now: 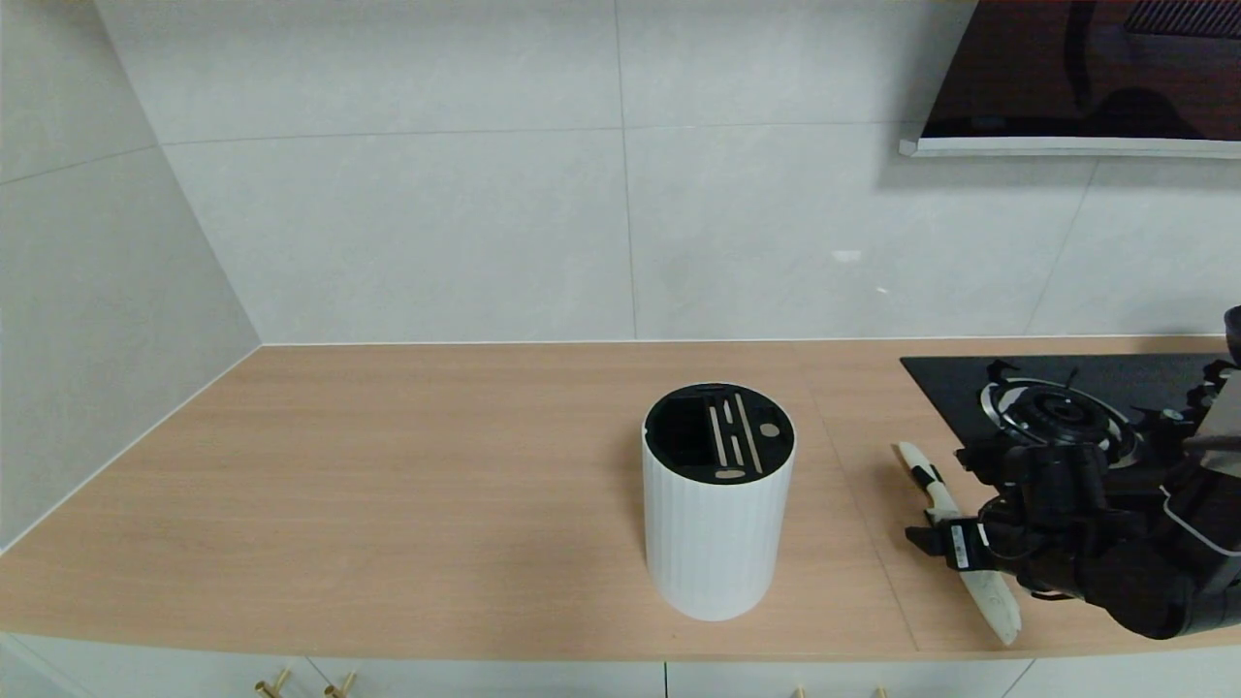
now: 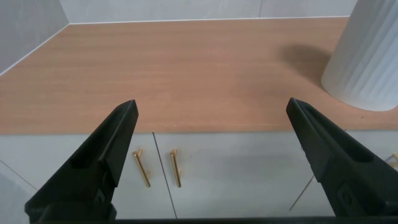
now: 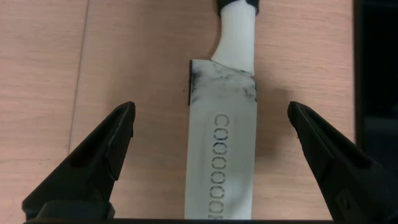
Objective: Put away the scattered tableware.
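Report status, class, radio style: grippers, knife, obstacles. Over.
Right gripper open, jaws either side of knife blade, not gripping. Left gripper open at counter front edge. Knife flat on counter, holder to its left, nothing between.

The knife [image 3: 221, 155] is creamy white with black smudges and a row of little rings. The holder [image 1: 715, 533] is white with thin up-and-down lines and a black top. The counter [image 1: 388, 465] is light brown wood. My left gripper [image 2: 211, 107] and right gripper [image 3: 210, 112] are black.
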Controlling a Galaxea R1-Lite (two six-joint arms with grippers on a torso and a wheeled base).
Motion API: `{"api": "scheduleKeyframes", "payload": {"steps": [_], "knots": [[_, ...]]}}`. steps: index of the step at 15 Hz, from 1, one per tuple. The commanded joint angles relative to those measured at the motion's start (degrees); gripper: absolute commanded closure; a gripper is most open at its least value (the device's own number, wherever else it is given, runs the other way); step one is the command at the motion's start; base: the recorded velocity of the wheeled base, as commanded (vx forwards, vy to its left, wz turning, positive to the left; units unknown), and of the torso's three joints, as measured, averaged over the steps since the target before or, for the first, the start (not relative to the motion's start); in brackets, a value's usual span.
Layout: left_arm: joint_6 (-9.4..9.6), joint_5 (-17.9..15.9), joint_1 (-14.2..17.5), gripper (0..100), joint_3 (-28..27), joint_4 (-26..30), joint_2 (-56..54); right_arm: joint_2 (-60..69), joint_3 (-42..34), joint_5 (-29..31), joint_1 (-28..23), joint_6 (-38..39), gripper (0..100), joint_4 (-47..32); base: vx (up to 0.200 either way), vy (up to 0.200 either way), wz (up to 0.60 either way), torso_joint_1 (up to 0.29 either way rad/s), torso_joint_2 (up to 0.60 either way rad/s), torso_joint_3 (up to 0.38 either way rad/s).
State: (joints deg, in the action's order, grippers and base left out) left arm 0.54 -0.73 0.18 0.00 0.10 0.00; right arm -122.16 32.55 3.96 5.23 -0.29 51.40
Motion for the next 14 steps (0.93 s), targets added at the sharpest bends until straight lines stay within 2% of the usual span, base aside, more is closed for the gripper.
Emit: {"api": "scheduleKeyframes", "payload": {"steps": [1, 14], "knots": [[-0.01, 0.0, 0.0, 0, 0.0, 0.0, 0.1, -0.2, 0.2, 0.0, 0.0, 0.0, 0, 0.0, 0.000, 0.000, 0.00, 0.000, 0.00, 0.000], [-0.01, 0.0, 0.0, 0, 0.0, 0.0, 0.1, -2.6, 2.3, 0.2, -1.3, 0.1, 0, 1.6, 0.000, 0.000, 0.00, 0.000, 0.00, 0.000]]}}
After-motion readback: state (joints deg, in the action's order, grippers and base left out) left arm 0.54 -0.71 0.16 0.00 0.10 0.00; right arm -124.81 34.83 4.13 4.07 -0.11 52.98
